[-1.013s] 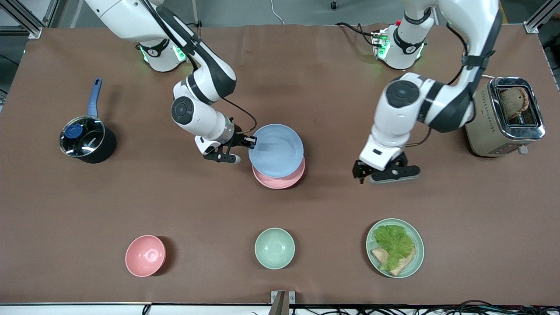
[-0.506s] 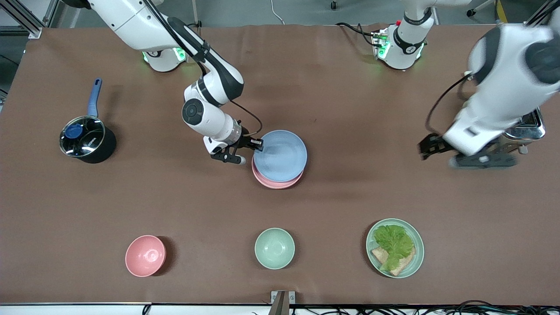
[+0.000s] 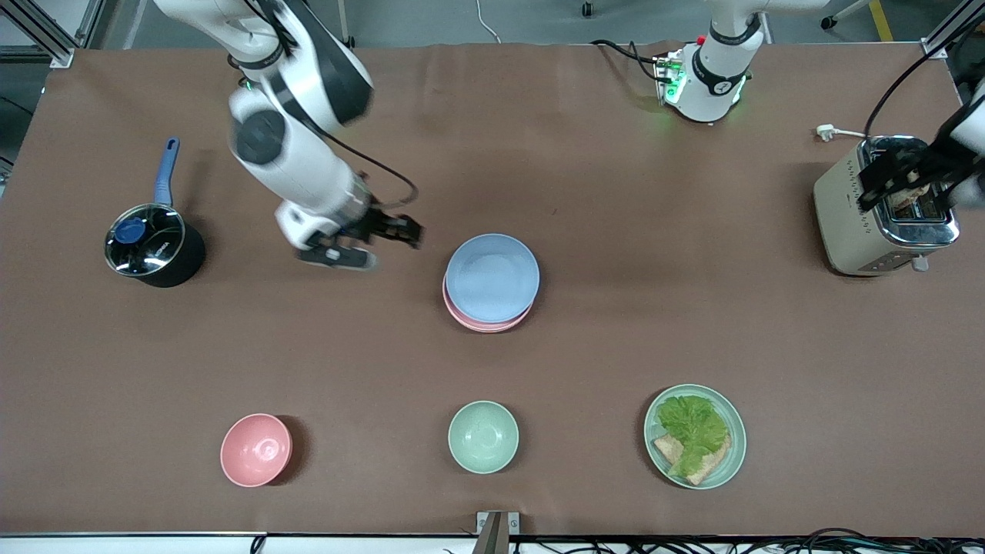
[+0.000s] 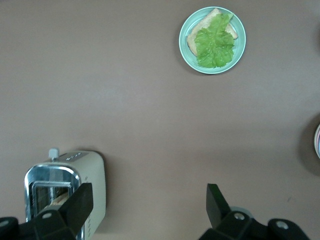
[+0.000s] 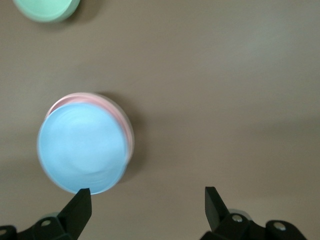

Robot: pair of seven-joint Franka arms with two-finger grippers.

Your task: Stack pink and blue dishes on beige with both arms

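Blue plate (image 3: 492, 277): sitting on top of the stack at mid-table, flat and free of both grippers.
Pink plate (image 3: 486, 325): directly under the blue plate, mostly covered, only a thin crescent of rim peeking out at 6 o'clock.
Right gripper (image 3: 388, 242): up over bare table (image 3: 616, 192) at 10 o'clock from the stack, fingers (image 5: 80, 205) spread wide, nothing between them.
Left gripper (image 3: 908, 173): moving over the toaster (image 3: 846, 223) at 3 o'clock from the stack, fingers (image 4: 80, 200) apart, empty.
Neighbours: mint bowl (image 3: 482, 436) at 6 o'clock, pink bowl (image 3: 255, 449) at 8 o'clock, mint plate (image 3: 731, 454) with lettuce and bread at 4 o'clock, lidded saucepan (image 3: 154, 250) at 9 o'clock, all well apart from the stack.
Open room: bare brown cloth all round the stack, widest from 12 to 3 o'clock; nothing crowding either gripper.
Cut off: left arm mostly out of the front view at the table's edge; toaster slots partly masked by the left gripper.
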